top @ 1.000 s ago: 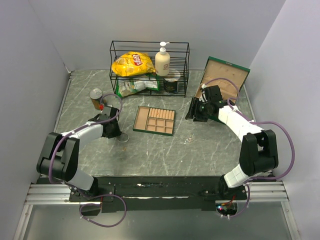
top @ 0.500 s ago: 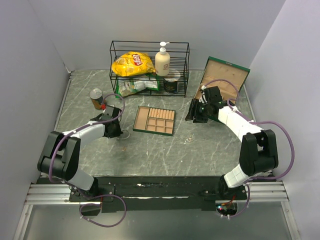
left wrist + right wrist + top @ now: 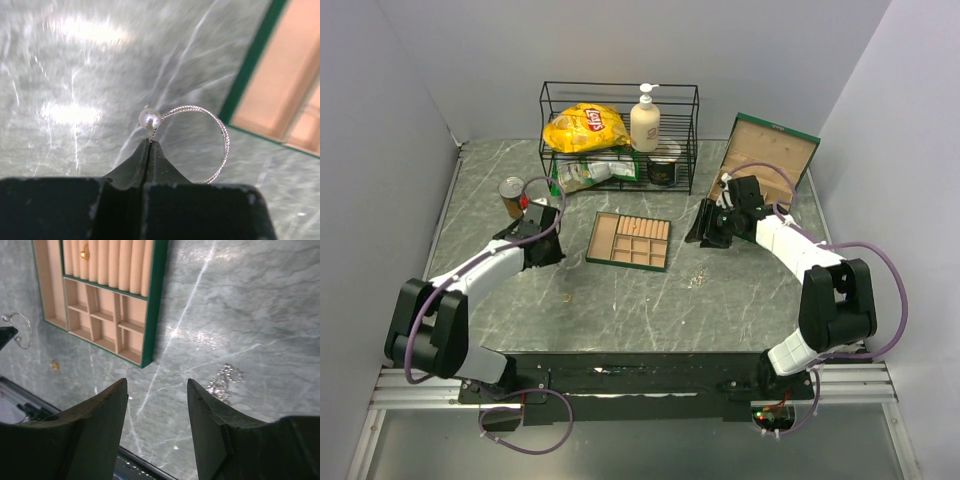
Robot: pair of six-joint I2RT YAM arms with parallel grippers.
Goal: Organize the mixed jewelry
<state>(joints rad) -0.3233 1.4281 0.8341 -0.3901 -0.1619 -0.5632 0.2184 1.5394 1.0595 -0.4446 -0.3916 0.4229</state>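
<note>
My left gripper (image 3: 148,142) is shut on a thin silver wire hoop (image 3: 225,135) with a small pearl (image 3: 149,119) at one end, held above the marble table just left of the tan divider tray (image 3: 629,240). In the top view the left gripper (image 3: 551,250) hovers beside that tray. My right gripper (image 3: 157,381) stands open and empty above the table, right of the tray's green rim (image 3: 155,305). A fine pale chain (image 3: 225,380) lies heaped near its right finger. A small gold bit (image 3: 54,365) lies on the table, and another gold piece (image 3: 85,251) sits in the tray's ring rolls.
A black wire rack (image 3: 618,135) at the back holds a yellow chips bag, a soap bottle and a tin. A drink can (image 3: 512,195) stands behind my left arm. The open green jewelry box (image 3: 770,155) leans at the back right. Grey walls close both sides.
My left gripper shut on the hoop that lay on the table and lifted it, moving back and slightly left. The right arm has barely moved.
</note>
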